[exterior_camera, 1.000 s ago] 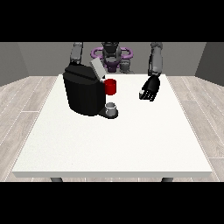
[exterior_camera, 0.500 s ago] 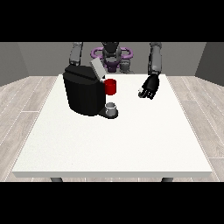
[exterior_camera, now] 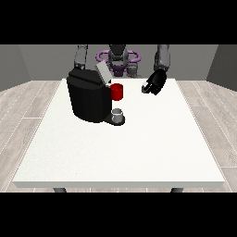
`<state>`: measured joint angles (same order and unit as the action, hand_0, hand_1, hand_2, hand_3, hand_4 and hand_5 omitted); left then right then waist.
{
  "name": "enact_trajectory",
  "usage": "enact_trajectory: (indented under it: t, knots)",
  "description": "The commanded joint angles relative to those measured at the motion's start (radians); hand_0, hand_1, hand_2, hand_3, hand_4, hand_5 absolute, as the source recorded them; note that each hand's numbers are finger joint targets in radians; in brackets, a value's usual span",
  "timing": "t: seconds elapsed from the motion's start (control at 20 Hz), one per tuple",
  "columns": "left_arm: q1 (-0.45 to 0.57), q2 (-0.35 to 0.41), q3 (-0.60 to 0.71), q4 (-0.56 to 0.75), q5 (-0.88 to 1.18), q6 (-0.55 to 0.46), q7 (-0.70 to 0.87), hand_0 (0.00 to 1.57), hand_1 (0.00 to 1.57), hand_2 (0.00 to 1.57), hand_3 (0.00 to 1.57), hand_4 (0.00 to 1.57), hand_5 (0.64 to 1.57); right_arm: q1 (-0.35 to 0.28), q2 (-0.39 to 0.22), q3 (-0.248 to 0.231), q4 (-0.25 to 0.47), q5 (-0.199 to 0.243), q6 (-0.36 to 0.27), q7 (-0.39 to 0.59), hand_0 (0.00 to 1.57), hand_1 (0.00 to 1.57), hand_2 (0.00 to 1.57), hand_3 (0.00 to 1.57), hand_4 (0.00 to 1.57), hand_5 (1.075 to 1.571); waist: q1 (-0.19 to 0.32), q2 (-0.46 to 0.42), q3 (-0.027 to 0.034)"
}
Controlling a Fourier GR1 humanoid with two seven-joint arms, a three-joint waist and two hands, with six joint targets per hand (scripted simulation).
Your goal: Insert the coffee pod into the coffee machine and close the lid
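Observation:
The black coffee machine (exterior_camera: 90,98) stands on the left half of the white table (exterior_camera: 139,148), with its grey lid (exterior_camera: 102,73) raised. A red thing at the machine (exterior_camera: 117,91) sits at its right side. Below it, a grey thing (exterior_camera: 118,113) rests on the machine's base. The hand at the view's right (exterior_camera: 154,83) hangs above the table's far side, to the right of the machine and apart from it. At the view's left only an arm (exterior_camera: 81,56) shows, and it drops behind the machine, which hides its hand.
The robot's torso (exterior_camera: 117,58) with a purple ring stands behind the table's far edge. The white table top stretches from the machine to the near edge and out to the right.
The hand at the view's right has risen a little and drifted back towards the robot and slightly towards the machine. The machine and its lid look the same.

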<state>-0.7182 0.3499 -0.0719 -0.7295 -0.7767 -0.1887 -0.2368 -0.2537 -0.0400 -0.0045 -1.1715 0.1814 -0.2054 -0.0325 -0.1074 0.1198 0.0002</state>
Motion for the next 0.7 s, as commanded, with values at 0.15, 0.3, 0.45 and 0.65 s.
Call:
enact_trajectory:
  t: [0.15, 0.3, 0.45, 0.65]
  knots:
    - [-0.107, -0.011, 0.008, -0.073, 0.034, -0.180, 0.056, 1.42, 1.42, 1.40, 1.34, 0.56, 1.571, 0.032, -0.038, -0.025, 0.085, -0.007, 0.035, -0.055, 0.00, 0.00, 0.00, 0.00, 0.00, 1.571, 0.016, -0.093, 0.0005]
    - [-0.160, -0.026, 0.012, -0.091, 0.013, -0.187, 0.115, 1.34, 1.34, 1.37, 1.35, 0.56, 1.571, -0.004, -0.010, -0.016, 0.093, 0.004, 0.010, -0.050, 0.00, 0.00, 0.00, 0.00, 0.00, 1.571, 0.006, -0.074, 0.0002]
    - [-0.160, -0.035, 0.015, -0.092, 0.013, -0.203, 0.096, 1.34, 1.34, 1.37, 1.35, 0.56, 1.571, -0.018, -0.028, -0.030, 0.065, -0.018, 0.039, -0.049, 0.00, 0.00, 0.00, 0.00, 0.00, 1.571, -0.016, -0.067, 0.0001]
    - [-0.202, -0.027, 0.081, -0.054, 0.045, -0.211, 0.125, 1.42, 1.42, 1.42, 1.38, 0.54, 1.571, -0.031, 0.014, 0.018, -0.013, -0.013, 0.037, 0.022, 0.00, 0.00, 0.00, 0.00, 0.00, 1.571, -0.066, -0.076, -0.0003]
